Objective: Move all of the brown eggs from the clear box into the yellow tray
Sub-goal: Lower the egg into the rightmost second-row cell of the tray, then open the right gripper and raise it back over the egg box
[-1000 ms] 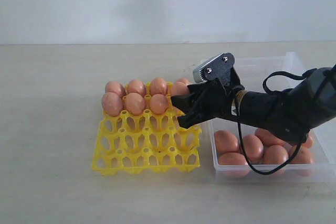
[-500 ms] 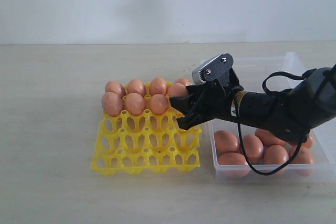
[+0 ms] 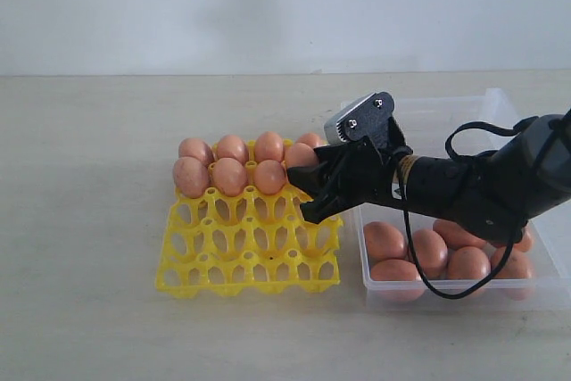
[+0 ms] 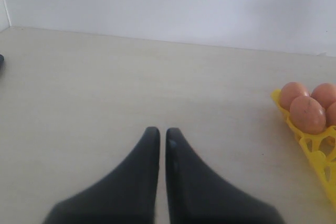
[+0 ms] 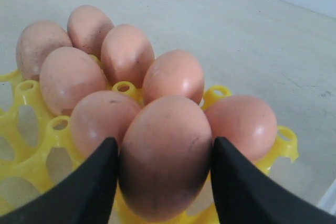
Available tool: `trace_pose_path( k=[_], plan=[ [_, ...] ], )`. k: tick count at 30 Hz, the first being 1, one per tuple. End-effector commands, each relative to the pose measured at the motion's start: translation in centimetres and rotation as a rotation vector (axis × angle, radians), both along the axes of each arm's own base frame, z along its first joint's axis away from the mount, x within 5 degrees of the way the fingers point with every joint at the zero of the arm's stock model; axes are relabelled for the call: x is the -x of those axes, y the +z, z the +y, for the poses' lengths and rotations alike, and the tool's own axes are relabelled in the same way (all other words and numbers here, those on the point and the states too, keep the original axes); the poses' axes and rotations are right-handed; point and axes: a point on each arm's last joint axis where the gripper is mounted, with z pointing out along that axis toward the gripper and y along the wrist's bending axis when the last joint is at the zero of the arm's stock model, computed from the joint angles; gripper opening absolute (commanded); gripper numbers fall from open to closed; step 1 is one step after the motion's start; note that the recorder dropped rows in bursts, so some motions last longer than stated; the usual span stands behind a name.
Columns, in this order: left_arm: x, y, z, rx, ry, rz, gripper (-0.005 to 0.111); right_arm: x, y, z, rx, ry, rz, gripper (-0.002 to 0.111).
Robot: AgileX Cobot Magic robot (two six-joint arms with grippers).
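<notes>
Evidently to seat it, the right gripper [image 5: 164, 148] clasped a brown egg [image 5: 165, 124] over the yellow tray [image 3: 250, 258]; the left gripper [image 4: 163, 136] sat closed.

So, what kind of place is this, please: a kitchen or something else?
Probably a robotics lab bench, not a kitchen: a pale table against a plain white wall, with a yellow tray, a clear box of brown eggs and a black robot arm.

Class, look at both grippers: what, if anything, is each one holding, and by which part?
The right gripper holds one brown egg by its two opposite sides, a finger on each. The left gripper is shut on nothing.
</notes>
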Motion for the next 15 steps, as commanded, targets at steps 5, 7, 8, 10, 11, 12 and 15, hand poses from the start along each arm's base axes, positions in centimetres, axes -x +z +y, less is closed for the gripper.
trace_pose_path(
  k=[5, 7, 8, 10, 11, 12, 15],
  plan=[
    [0.01, -0.09, 0.01, -0.003, 0.002, -0.001, 0.004, 0.14, -0.73, -0.18, 0.059, -0.001, 0.048, 0.046],
    [0.01, -0.09, 0.01, -0.003, 0.002, -0.001, 0.004, 0.14, -0.73, -0.18, 0.059, -0.001, 0.048, 0.056],
    [0.01, -0.09, 0.01, -0.003, 0.002, -0.001, 0.004, 0.14, -0.73, -0.18, 0.059, -0.001, 0.048, 0.061],
    [0.01, -0.09, 0.01, -0.003, 0.002, -0.001, 0.004, 0.15, -0.78, -0.2, 0.064, -0.002, 0.052, 0.066],
    [0.01, -0.09, 0.01, -0.003, 0.002, -0.001, 0.004, 0.17, -0.87, -0.24, 0.072, -0.003, 0.059, 0.066],
    [0.01, -0.09, 0.01, -0.003, 0.002, -0.001, 0.004, 0.18, -0.92, -0.27, 0.077, -0.004, 0.063, 0.066],
    [0.01, -0.09, 0.01, -0.003, 0.002, -0.001, 0.004, 0.18, -0.9, -0.26, 0.076, -0.004, 0.062, 0.066]
  ],
)
